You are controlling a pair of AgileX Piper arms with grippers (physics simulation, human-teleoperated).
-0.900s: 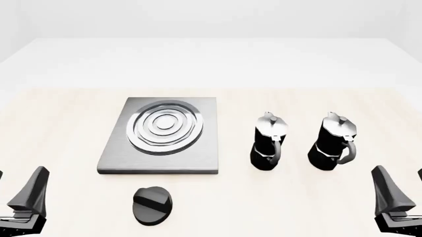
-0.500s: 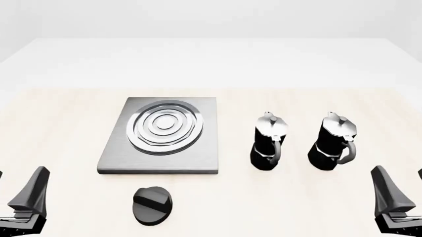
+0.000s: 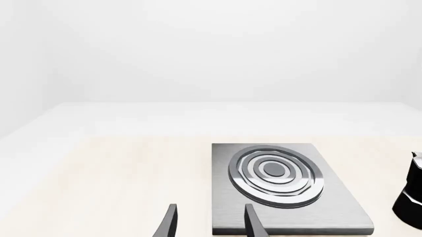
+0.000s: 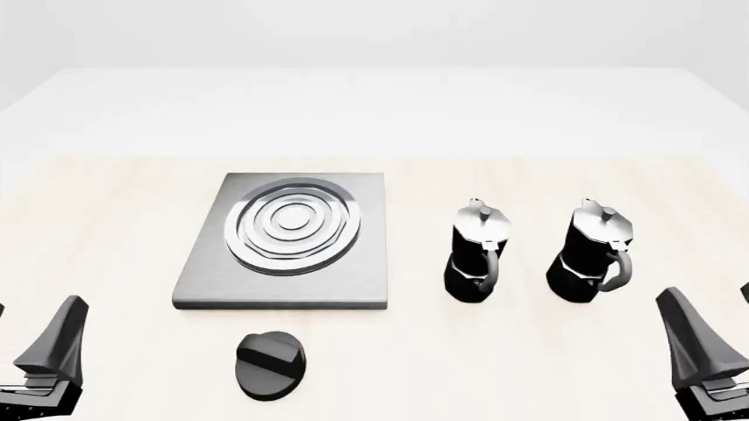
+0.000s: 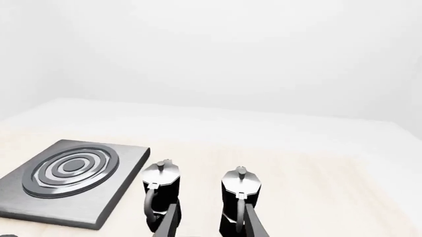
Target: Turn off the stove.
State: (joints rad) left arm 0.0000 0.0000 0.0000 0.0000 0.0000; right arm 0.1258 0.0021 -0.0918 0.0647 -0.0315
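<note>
While your two spread grippers (image 3: 207,222) (image 5: 207,222) are hovering empty, two moka pots (image 4: 479,252) (image 4: 594,253) are standing right of the stove (image 4: 289,239), knob (image 4: 272,363) unobstructed; no writing.

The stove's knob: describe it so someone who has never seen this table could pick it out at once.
Start at the stove, the flat grey slab with silver ring burner on the table's left half in the front view. The knob lies apart from it on the tabletop, just beyond its near edge. It is a low round black disc with a raised bar, unlike the two upright black-and-silver moka pots to the right.
</note>
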